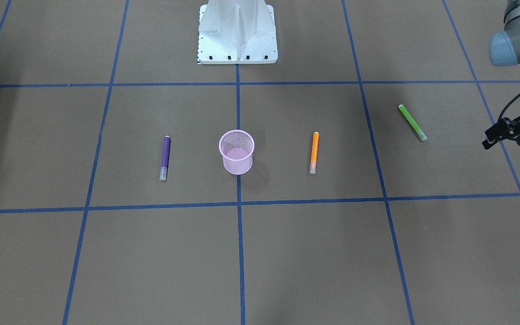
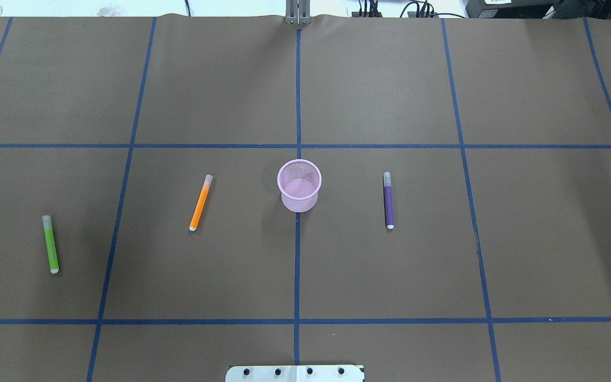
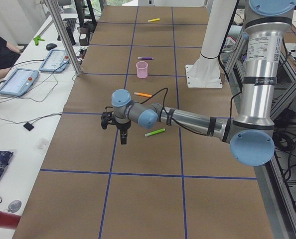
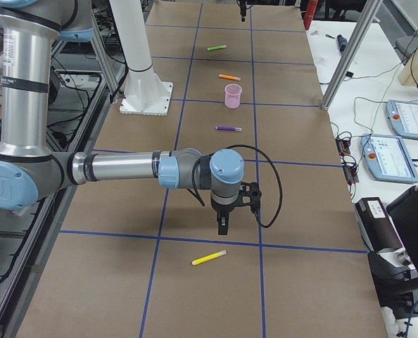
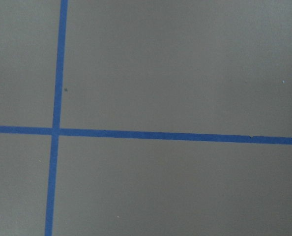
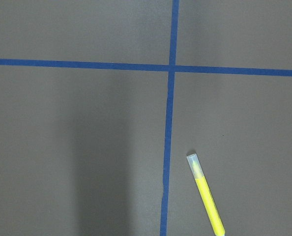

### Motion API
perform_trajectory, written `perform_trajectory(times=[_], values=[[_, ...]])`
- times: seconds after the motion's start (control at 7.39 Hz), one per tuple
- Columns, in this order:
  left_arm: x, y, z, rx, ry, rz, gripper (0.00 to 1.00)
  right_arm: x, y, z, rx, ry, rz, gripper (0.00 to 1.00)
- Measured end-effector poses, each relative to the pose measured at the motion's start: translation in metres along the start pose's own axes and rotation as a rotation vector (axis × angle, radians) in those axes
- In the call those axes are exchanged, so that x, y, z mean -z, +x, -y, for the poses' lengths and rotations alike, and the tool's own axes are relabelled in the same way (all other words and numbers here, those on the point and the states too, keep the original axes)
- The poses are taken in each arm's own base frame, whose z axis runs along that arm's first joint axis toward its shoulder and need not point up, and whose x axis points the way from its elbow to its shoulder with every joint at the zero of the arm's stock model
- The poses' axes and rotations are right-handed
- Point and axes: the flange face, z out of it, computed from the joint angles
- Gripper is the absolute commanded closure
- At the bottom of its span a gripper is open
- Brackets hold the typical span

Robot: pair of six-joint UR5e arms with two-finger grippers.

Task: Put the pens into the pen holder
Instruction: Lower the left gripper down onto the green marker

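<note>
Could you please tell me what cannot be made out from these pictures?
Right gripper: only in the right side view, but visibly open there.
Left gripper: cut off by the front view's right edge; its opening is unclear.
Yellow pen: tail cut by the right wrist view's bottom edge.

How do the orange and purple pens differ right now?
The orange pen lies on the robot's left of the pen holder; the purple pen lies on its right. The orange pen slants, while the purple pen runs nearly parallel to the blue centre line. Both lie flat, outside the holder, clear caps away from the robot.
</note>
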Motion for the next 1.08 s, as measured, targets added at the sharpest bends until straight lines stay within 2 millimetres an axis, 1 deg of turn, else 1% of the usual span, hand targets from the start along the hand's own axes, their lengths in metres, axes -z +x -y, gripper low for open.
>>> perform_trajectory(times=[0.14, 0.27, 0.41, 0.54, 0.68, 0.81, 1.08], values=[[-0.013, 0.026, -0.030, 0.065, 0.021, 0.015, 0.00, 0.000, 0.000, 0.001, 0.000, 0.000, 0.000, 0.00], [-0.019, 0.049, -0.056, 0.115, 0.032, 0.014, 0.00, 0.000, 0.000, 0.003, 0.001, 0.001, 0.000, 0.00], [-0.025, 0.067, -0.078, 0.159, 0.026, 0.003, 0.00, 0.000, 0.000, 0.004, 0.001, 0.002, 0.001, 0.00], [-0.038, 0.081, -0.097, 0.184, 0.012, 0.008, 0.00, 0.000, 0.000, 0.004, 0.001, 0.002, 0.002, 0.00], [-0.055, 0.090, -0.115, 0.182, 0.002, 0.034, 0.00, 0.000, 0.000, 0.004, -0.001, 0.000, 0.003, 0.00], [-0.068, 0.092, -0.129, 0.172, -0.005, 0.058, 0.01, -0.001, 0.000, 0.004, -0.003, -0.001, 0.004, 0.00], [-0.086, 0.091, -0.141, 0.160, -0.023, 0.086, 0.11, -0.002, 0.002, 0.003, -0.009, -0.005, 0.008, 0.00]])
